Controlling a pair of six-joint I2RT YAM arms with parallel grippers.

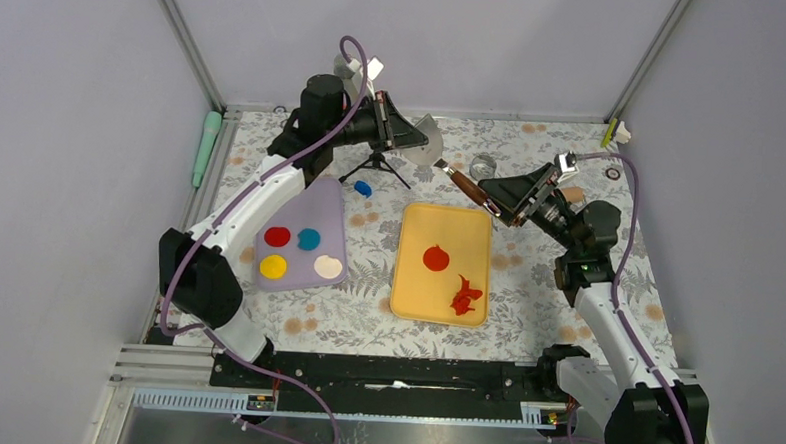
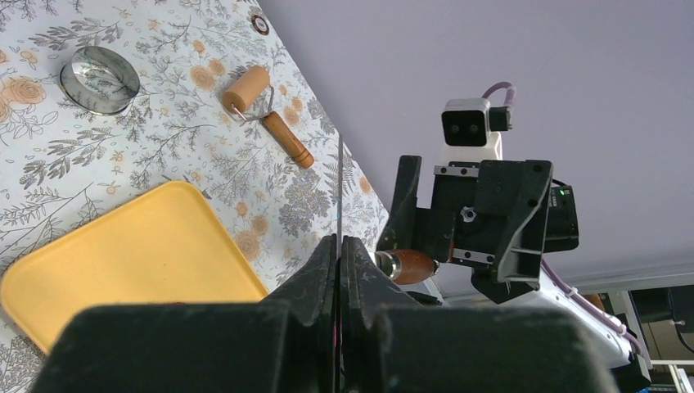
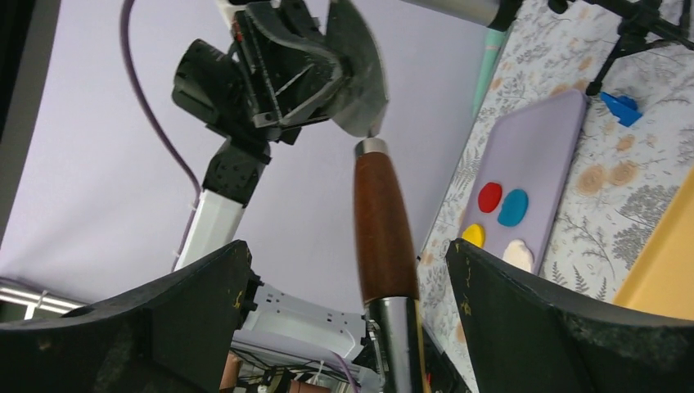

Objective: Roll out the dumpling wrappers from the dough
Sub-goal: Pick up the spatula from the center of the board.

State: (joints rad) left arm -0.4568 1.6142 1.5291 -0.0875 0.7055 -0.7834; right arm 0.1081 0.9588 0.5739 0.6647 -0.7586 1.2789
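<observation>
While the left end effector clamps shut on a metal blade, the right end effector gapes open around its wooden handle, likely a handover above the desk's far edge. One red wrapper lies on the yellow tray mid-desk.

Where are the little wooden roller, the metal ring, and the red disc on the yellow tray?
wooden roller (image 2: pixel 245 88): left wrist view, on its pale barrel.
metal ring (image 2: pixel 98 103): left wrist view, on its near wall.
red disc (image 1: pixel 435 257): top view, its middle, lying on the yellow tray (image 1: pixel 416 295).
</observation>
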